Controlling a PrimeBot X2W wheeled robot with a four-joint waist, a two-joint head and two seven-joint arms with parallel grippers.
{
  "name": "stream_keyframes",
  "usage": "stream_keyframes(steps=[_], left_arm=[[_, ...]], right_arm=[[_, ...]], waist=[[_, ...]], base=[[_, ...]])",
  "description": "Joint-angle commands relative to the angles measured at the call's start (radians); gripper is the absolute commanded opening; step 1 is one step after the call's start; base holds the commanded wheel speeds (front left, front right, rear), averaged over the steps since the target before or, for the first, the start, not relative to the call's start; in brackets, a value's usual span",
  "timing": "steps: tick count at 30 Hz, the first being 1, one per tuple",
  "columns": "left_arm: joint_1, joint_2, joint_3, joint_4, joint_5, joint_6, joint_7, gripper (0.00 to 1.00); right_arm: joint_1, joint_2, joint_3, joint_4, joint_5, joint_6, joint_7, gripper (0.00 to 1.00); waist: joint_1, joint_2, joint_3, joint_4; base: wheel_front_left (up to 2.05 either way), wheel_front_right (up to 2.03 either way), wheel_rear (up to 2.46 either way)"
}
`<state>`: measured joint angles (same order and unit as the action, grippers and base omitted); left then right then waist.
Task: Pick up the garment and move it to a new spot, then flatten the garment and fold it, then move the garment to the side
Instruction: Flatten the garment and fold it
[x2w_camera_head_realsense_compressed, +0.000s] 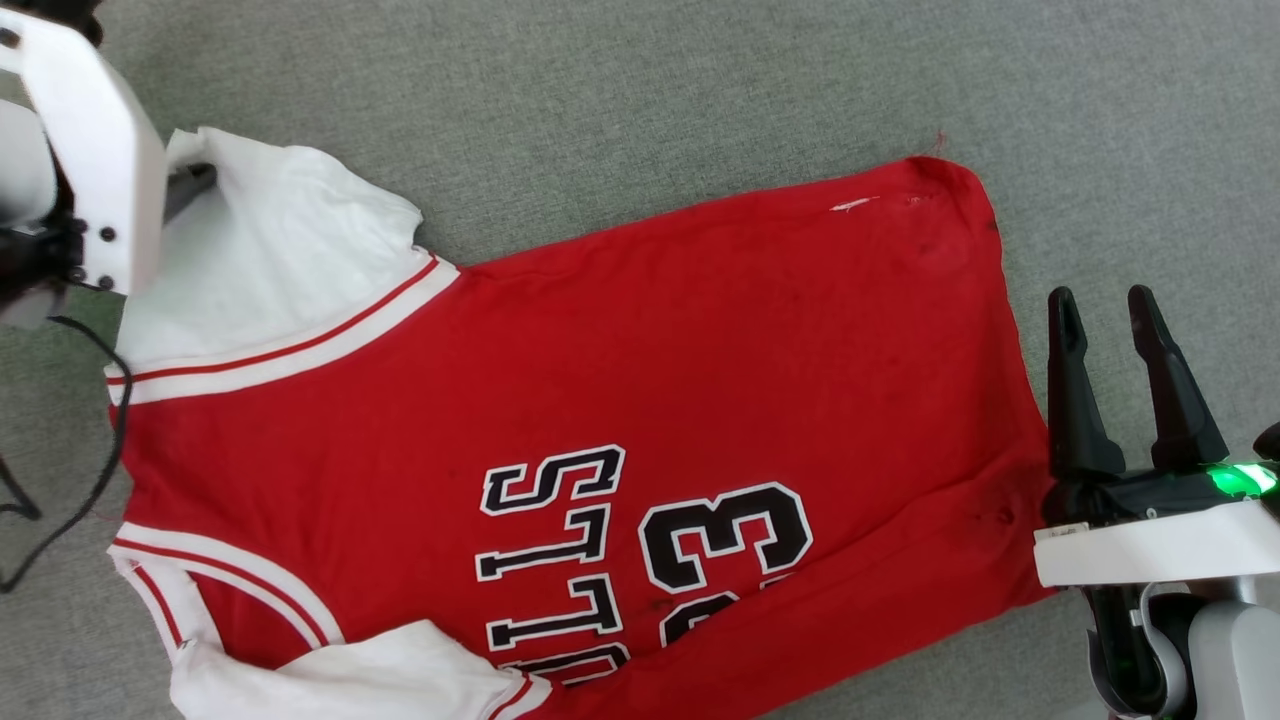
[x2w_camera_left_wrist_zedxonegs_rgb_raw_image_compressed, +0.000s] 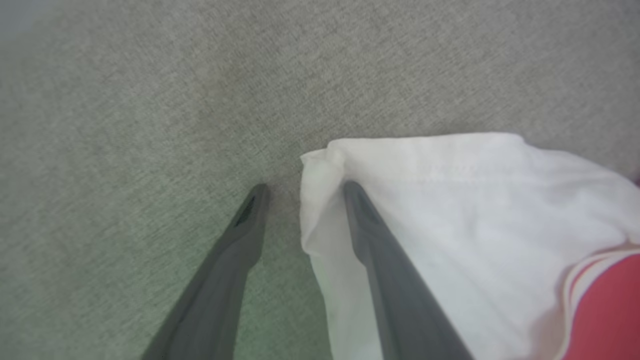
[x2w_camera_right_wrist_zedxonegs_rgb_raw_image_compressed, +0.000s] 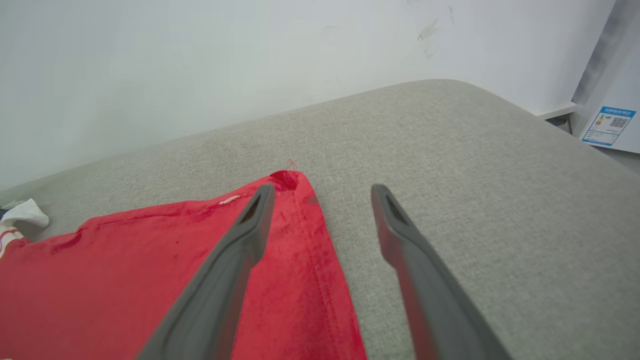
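The garment (x2w_camera_head_realsense_compressed: 620, 380) lies chest-up and mostly spread on the grey padded surface (x2w_camera_head_realsense_compressed: 700, 90), its black lettering (x2w_camera_head_realsense_compressed: 560, 560) running sideways in the head view and its hem (x2w_camera_head_realsense_compressed: 1022, 400) towards the robot's right; the far white sleeve (x2w_camera_head_realsense_compressed: 280, 250) is rumpled and lifted at its outer edge, and the near sleeve (x2w_camera_head_realsense_compressed: 380, 670) is bunched at the bottom of the view; the step in hand looks to be the flattening, starting at that far sleeve. The left hand (x2w_camera_left_wrist_zedxonegs_rgb_raw_image_compressed: 304, 189) stands with its jaws apart astride the sleeve's edge, one finger (x2w_camera_left_wrist_zedxonegs_rgb_raw_image_compressed: 380, 260) over the white cloth and the other over bare grey fabric, nothing yet pinched; to do this well it should close on the sleeve's edge alone and not on the surface's own cloth, then draw outward and low, away from the body of the shirt, so the wrinkle runs out rather than folds under. The right hand (x2w_camera_head_realsense_compressed: 1102, 300) is wide and empty just beside the hem; in its own view one finger hangs over the red corner (x2w_camera_right_wrist_zedxonegs_rgb_raw_image_compressed: 285, 180); it could well pin or hold that corner for counter-tension, since an unanchored jersey will likely slide whole instead of stretching flat.
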<state>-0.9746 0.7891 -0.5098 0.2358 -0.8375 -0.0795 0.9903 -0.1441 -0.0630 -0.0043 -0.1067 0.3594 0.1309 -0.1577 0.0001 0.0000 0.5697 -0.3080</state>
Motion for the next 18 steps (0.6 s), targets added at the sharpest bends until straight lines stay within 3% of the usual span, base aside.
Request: stream_keyframes(steps=[1,13,18], left_arm=[[0.023,-0.017,-0.018,0.013,0.01,-0.009,-0.025,0.0],[0.046,-0.058,0.005,-0.004,-0.003,-0.031,-0.196,0.0],[0.085,-0.059,-0.012,-0.098,-0.041,-0.043,-0.237,0.0]], right_arm=[[-0.014,0.005,-0.002,0.005,-0.012,0.0,-0.001,1.0],[0.011,-0.073,-0.041,-0.021,-0.004,0.0,0.109,1.0],[-0.014,-0.171,-0.044,-0.046,-0.006,0.0,0.285,1.0]], waist=[[-0.0001,0.0,-0.008,0.006],[-0.0001,0.0,-0.138,0.091],[-0.0001,0.0,-0.177,0.156]], base=[[0.0,0.0,0.0],[0.0,0.0,0.0],[0.0,0.0,0.0]])
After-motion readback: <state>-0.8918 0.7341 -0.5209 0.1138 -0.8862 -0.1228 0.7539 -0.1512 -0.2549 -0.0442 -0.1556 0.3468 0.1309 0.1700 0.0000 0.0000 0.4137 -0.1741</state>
